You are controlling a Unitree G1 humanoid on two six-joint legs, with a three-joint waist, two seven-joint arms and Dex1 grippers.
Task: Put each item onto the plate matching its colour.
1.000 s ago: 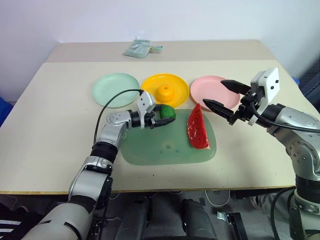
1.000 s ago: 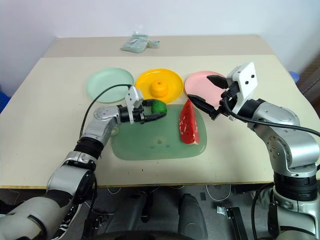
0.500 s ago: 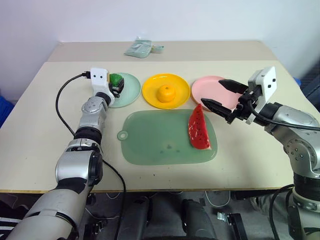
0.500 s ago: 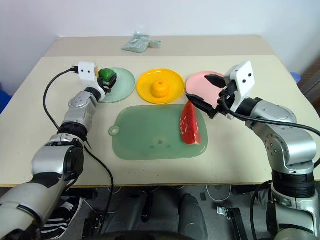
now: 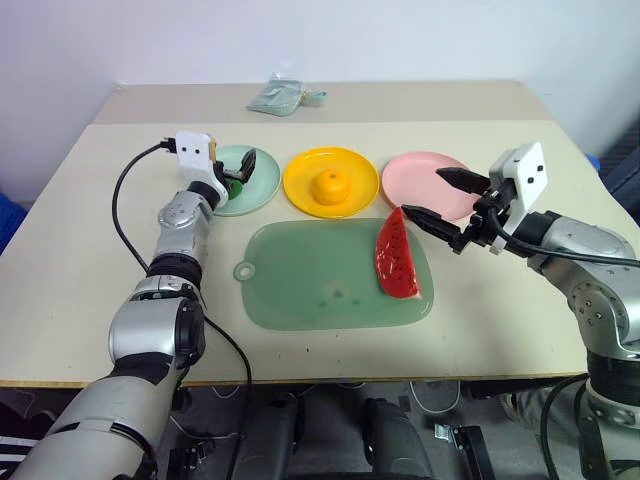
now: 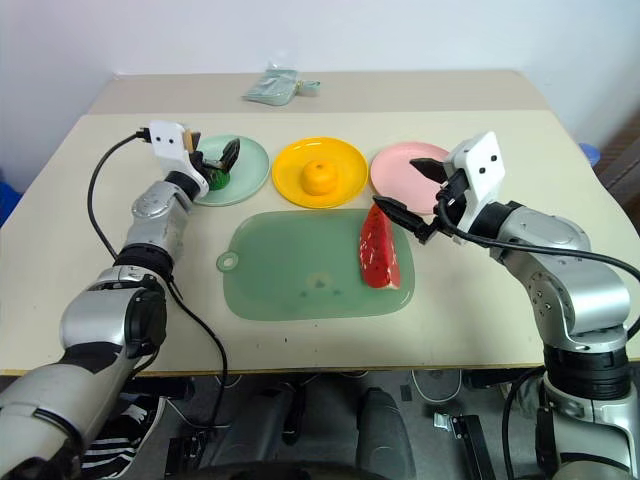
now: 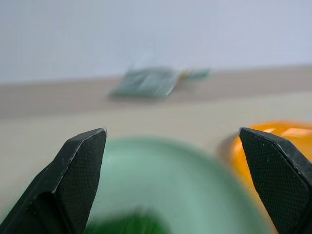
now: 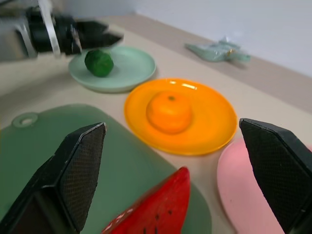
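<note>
Left eye view: three round, smooth plastic plates are set in a row on the matte beige counter [image 5: 90,260]. The bumpy dark-green ball [image 8: 99,62] lies on the pale mint plate [image 5: 250,183], the round orange fruit [image 5: 331,186] on the yellow plate [image 5: 330,181], and the pink plate [image 5: 415,180] is bare. The red seeded watermelon wedge [image 5: 396,257] rests at the right edge of the translucent green rounded-rectangular tray [image 5: 320,280], nearer than the plates. A crumpled pale packet [image 5: 280,95] lies at the far edge.

One second ago the ball was clamped by the left end effector [image 5: 233,176] above the tray; it is now released, with the fingers spread apart over the mint plate's left rim, the forearm extended forward. The right end effector [image 5: 448,198] is held with fingers wide apart, pointing left, above the pink plate's near edge beside the wedge.
</note>
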